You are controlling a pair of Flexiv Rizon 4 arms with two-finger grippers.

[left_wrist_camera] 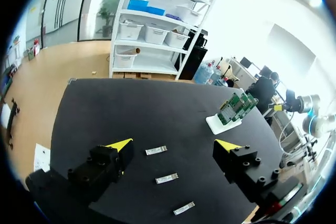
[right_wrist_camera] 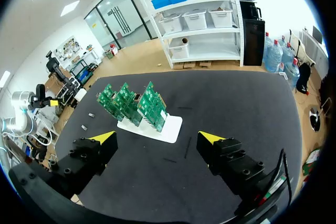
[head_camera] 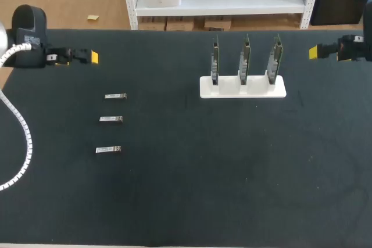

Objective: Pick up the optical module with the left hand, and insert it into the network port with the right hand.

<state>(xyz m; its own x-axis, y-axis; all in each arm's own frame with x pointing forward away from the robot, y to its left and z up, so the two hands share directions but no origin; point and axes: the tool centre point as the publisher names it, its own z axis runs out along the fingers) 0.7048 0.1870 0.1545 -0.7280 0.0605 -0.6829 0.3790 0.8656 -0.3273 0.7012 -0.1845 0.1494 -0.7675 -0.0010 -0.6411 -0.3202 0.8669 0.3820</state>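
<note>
Gaping wide: left claw (left_wrist_camera: 174, 145), right claw (right_wrist_camera: 157, 138), empty.

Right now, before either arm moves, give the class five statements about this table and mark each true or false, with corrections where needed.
1. Three silver modules lie in a row on the table. True.
2. The white stand holds five circuit boards. False: it holds three, standing upright side by side.
3. The left gripper is shut on a module. False: it is open and holds nothing.
4. The right gripper is open. True.
5. One module rests on the white stand. False: all three lie on the table, well apart from the stand.
</note>
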